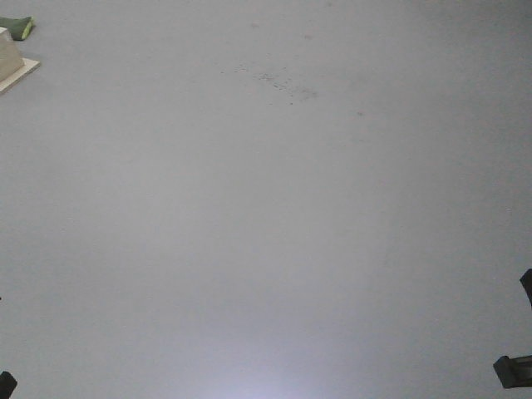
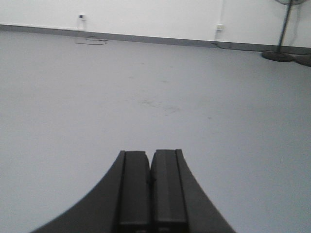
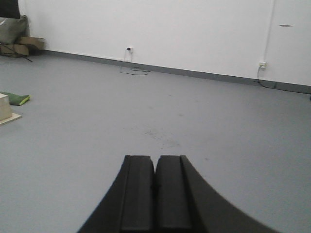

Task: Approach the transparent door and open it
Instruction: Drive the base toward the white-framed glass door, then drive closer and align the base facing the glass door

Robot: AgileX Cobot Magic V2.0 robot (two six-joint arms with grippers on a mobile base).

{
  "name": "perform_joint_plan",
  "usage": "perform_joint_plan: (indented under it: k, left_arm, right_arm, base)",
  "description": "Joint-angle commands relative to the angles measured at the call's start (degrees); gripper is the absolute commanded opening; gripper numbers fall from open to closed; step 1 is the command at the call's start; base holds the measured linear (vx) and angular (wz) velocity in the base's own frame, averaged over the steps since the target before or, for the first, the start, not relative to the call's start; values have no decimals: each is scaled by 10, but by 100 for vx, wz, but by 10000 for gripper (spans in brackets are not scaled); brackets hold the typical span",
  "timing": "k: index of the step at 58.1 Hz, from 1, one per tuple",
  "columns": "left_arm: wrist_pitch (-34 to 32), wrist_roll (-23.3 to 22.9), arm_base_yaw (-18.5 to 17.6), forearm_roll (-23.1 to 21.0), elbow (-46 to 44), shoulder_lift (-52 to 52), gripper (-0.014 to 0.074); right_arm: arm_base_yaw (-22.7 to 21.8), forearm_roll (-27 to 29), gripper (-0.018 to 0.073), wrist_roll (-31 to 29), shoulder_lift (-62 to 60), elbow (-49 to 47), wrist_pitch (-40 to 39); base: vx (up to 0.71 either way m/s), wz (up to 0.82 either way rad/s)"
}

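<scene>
The transparent door is out of view in every frame. My left gripper fills the bottom of the left wrist view, its two dark fingers pressed together with nothing between them, pointing over bare grey floor. My right gripper looks the same in the right wrist view: shut, empty, aimed at the floor and a far white wall. In the front view only dark bits of the arms show at the bottom corners, the right one and the left one.
Grey floor with a scuffed patch. A pale wooden block on a board and a green item lie at far left. A fan stand sits by the white wall, which has sockets and cables; boxes are stacked in the left corner.
</scene>
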Motion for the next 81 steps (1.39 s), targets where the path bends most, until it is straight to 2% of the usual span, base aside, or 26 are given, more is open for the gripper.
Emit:
perform_joint_plan:
  k: [1, 38, 81]
  left_arm:
    - [-48, -1, -3, -6, 15, -8, 0]
    - [-48, -1, -3, -6, 15, -8, 0]
    - [-48, -1, -3, -6, 15, -8, 0]
  right_arm:
    - [-2, -1, 0, -1, -8, 8, -48]
    - [-2, -1, 0, -1, -8, 8, -48]
    - [-2, -1, 0, -1, -8, 8, -48]
  base:
    - [29, 46]
    - [34, 47]
    - [44, 26]
